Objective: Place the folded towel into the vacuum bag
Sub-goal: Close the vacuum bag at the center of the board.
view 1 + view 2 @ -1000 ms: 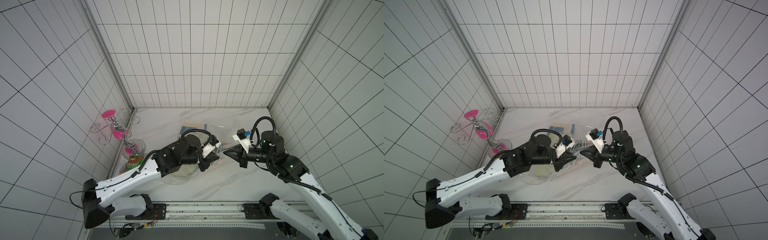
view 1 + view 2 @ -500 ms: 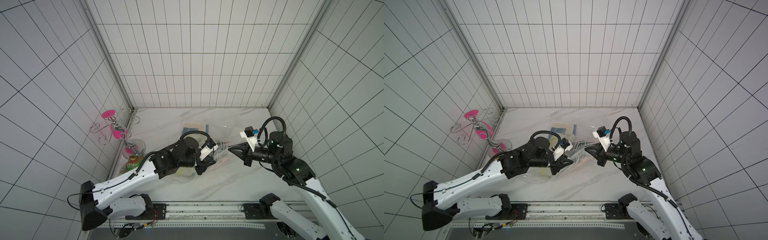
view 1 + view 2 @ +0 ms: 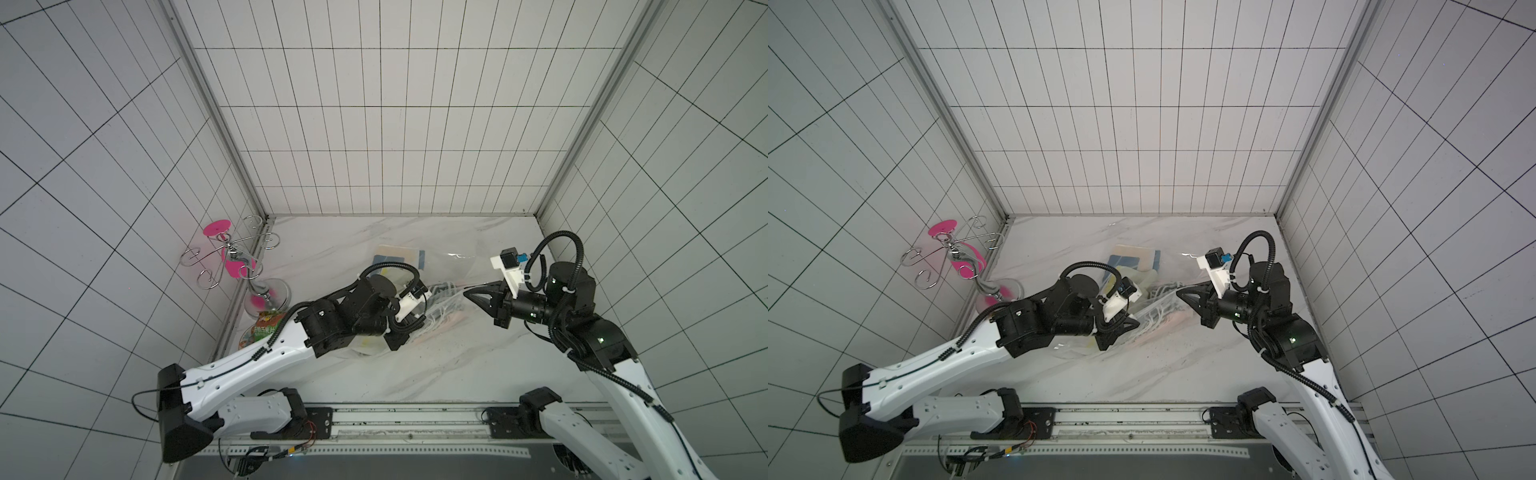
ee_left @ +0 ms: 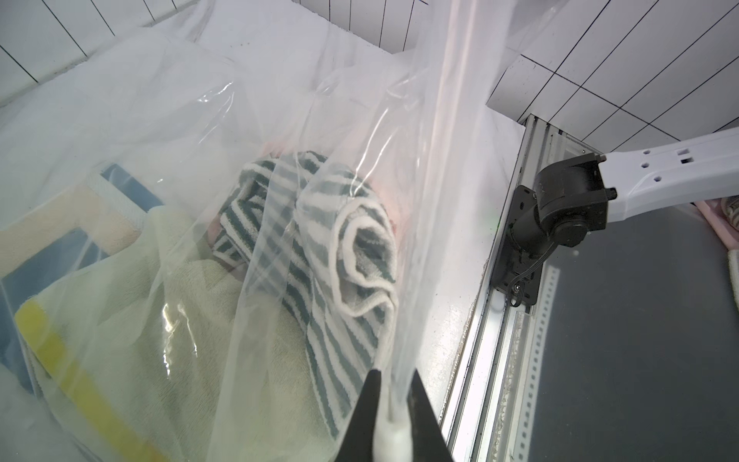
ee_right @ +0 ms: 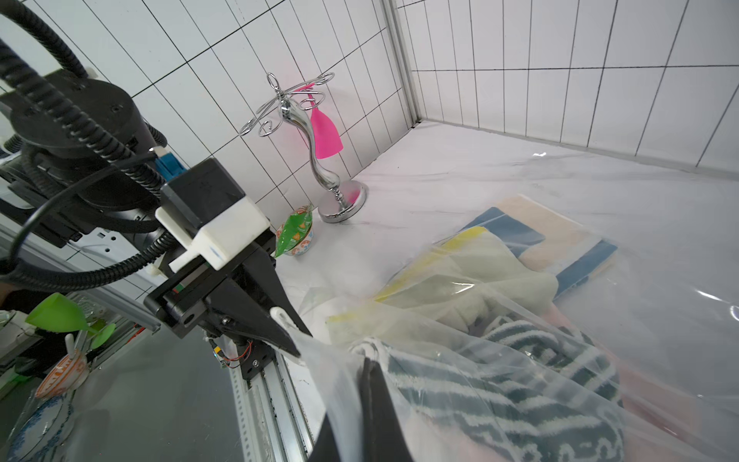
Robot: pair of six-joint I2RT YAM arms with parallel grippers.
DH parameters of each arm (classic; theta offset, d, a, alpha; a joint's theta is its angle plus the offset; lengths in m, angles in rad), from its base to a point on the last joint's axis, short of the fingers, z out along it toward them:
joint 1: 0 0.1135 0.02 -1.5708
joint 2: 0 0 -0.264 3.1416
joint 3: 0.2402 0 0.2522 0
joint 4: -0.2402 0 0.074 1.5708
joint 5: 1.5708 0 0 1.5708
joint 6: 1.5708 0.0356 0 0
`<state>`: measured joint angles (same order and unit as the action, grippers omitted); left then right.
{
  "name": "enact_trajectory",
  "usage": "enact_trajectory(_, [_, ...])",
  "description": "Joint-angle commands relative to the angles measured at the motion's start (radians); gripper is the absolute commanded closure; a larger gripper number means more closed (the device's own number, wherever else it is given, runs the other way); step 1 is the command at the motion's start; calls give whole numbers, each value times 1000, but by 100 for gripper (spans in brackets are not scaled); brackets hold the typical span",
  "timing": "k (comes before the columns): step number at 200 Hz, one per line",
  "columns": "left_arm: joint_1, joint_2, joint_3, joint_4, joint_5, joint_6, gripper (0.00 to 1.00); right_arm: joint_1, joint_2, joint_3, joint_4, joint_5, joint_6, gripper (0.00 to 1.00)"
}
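My left gripper [image 4: 394, 374] is squeezed tight on the white zip strip [image 4: 394, 438] at the edge of the vacuum bag [image 4: 168, 132]. It holds that edge up off the table [image 3: 436, 374].

My right gripper [image 5: 367, 362] is just across from it and points at the mouth of the bag. Its two fingers are almost together, with only a thin crack between them. The clear plastic lies right at their tips, but I cannot tell if they pinch it.

The bag is big, clear and crinkly. It lies in the middle of the table, between my two arms.

Inside the bag, close to the mouth, is the striped towel [image 4: 352, 256]. It is green and white, and it is bunched up, not flat. Beside it in the bag is a pale yellow towel [image 4: 192, 320] with a bright yellow band. Deeper in lies a flat blue and cream towel [image 4: 60, 224]. Something pink shows under the striped towel, but I cannot tell what it is.

Far off, by the wall on my left, stands a shiny silver rack [image 5: 304, 120]. A pink cup [image 5: 326, 136] hangs on it upside down. Next to the foot of the rack is a small bowl [image 5: 302, 248] with a green packet [image 5: 294, 228] on top.
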<state>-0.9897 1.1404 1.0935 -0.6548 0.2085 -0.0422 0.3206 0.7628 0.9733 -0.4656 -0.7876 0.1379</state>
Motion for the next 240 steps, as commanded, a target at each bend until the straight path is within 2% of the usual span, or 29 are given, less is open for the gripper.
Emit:
enact_trajectory(1, [26, -52, -48, -80, -36, 66, 100, 3, -35, 56, 84, -3, 0, 78])
enact_trajectory(17, [42, -73, -61, -10, 19, 113, 100, 70, -42, 76, -23, 76, -57, 62])
enact_trajectory(38, [86, -96, -62, 28, 145, 151, 100, 129, -19, 150, -196, 164, -135, 47])
enact_trajectory(59, [122, -98, -84, 92, 224, 179, 100, 162, 18, 229, -307, 217, -145, 40])
enact_trajectory(79, [134, -52, -39, 75, 262, 206, 100, 218, 73, 294, -332, 267, -127, 33])
enact_trajectory(117, [134, 22, 11, 56, 324, 228, 100, 354, 240, 467, -433, 491, -187, 31])
enact_trajectory(139, [144, 38, 29, 51, 327, 231, 100, 393, 286, 501, -391, 439, -151, 31])
enact_trajectory(164, [173, 39, 39, 50, 327, 223, 100, 464, 316, 433, -383, 395, -164, 29])
enact_trajectory(202, [180, 22, 29, 65, 366, 207, 100, 520, 326, 374, -407, 424, -228, 26])
enact_trajectory(240, [179, 18, 42, 32, 403, 212, 100, 531, 372, 416, -505, 492, -424, 27])
